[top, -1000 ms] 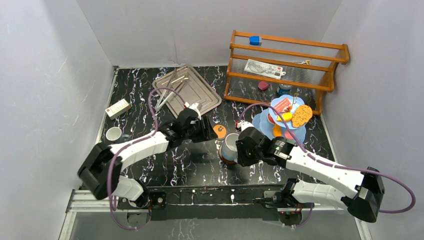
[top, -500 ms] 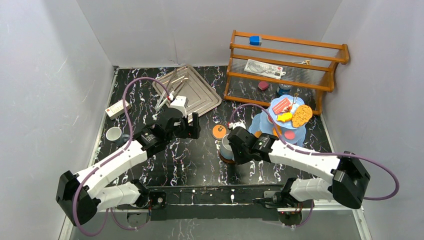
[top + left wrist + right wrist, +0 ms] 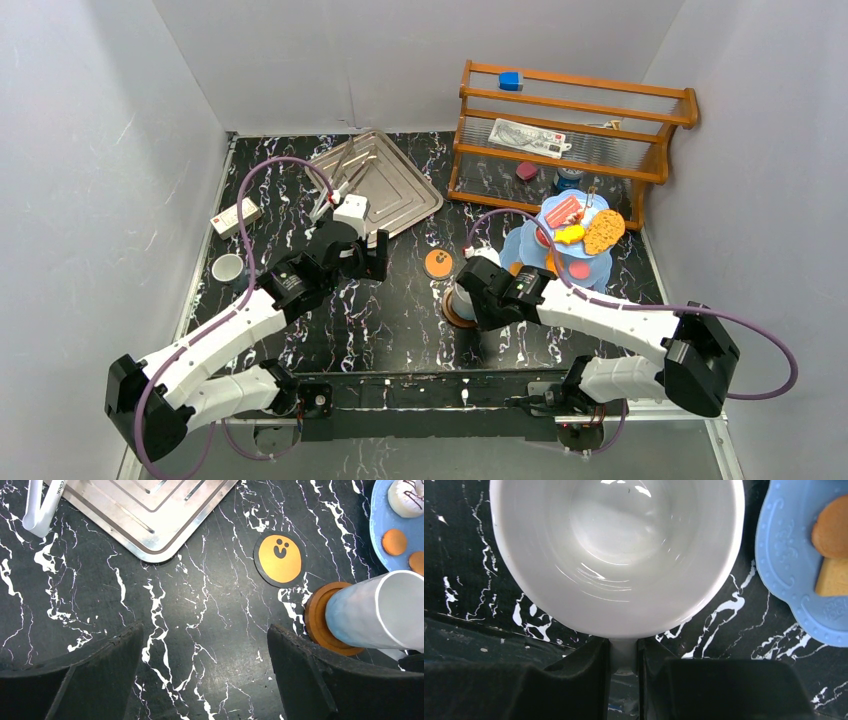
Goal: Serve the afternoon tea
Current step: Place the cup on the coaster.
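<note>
A white mug (image 3: pixel 616 555) stands on a round brown saucer (image 3: pixel 319 625) near the table's middle, and my right gripper (image 3: pixel 624 655) is shut on its handle. In the top view that gripper (image 3: pixel 468 296) covers most of the mug. The mug also shows in the left wrist view (image 3: pixel 380 612). The light-blue three-tier stand (image 3: pixel 528 245) with toy pastries is just right of it; its rim shows in the right wrist view (image 3: pixel 784 555). My left gripper (image 3: pixel 375 256) is open and empty above bare table, left of the saucer. A second small mug (image 3: pixel 228 268) stands at the far left.
An orange smiley disc (image 3: pixel 280 553) lies between the saucer and the silver tray (image 3: pixel 390 185), which holds metal tongs (image 3: pixel 340 180). A wooden rack (image 3: pixel 570 120) stands at the back right. A small white box (image 3: pixel 236 215) lies at the left edge.
My left gripper has drawn back to the left, away from the mug. My right gripper has shifted a little down with the mug.
</note>
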Controlling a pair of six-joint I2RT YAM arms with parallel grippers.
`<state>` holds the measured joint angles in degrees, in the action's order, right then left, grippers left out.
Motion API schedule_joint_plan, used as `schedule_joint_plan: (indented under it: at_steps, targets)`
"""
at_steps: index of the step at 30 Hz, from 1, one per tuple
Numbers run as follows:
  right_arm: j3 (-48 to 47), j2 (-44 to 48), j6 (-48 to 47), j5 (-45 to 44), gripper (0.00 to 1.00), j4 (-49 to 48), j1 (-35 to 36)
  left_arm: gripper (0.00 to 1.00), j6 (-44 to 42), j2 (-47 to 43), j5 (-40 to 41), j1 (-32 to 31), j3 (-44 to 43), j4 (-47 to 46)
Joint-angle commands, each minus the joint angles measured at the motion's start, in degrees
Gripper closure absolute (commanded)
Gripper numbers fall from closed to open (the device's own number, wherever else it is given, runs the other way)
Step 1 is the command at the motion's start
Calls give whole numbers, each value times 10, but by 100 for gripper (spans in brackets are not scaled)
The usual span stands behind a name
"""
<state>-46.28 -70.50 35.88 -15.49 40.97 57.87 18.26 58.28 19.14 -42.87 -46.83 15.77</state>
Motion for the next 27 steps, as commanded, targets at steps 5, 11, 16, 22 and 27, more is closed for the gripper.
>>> schedule_joint_plan:
  at_steps: [5, 11, 16, 22, 27]
  targets:
    - [-1, 5, 44, -53, 100, 102, 0, 9, -12, -20, 19, 3, 5, 1]
    - [-14, 5, 61, -58, 100, 102, 0, 9, -12, -21, 19, 3, 7, 2]
    - [-14, 12, 36, -11, 100, 63, -1, 9, -12, -23, 20, 3, 7, 3]
    - [-9, 20, 41, 0, 96, 62, 0, 8, -9, -26, 17, 2, 9, 1]
    - [-10, 20, 40, 17, 88, 54, 1, 8, -11, -23, 16, 3, 7, 1]
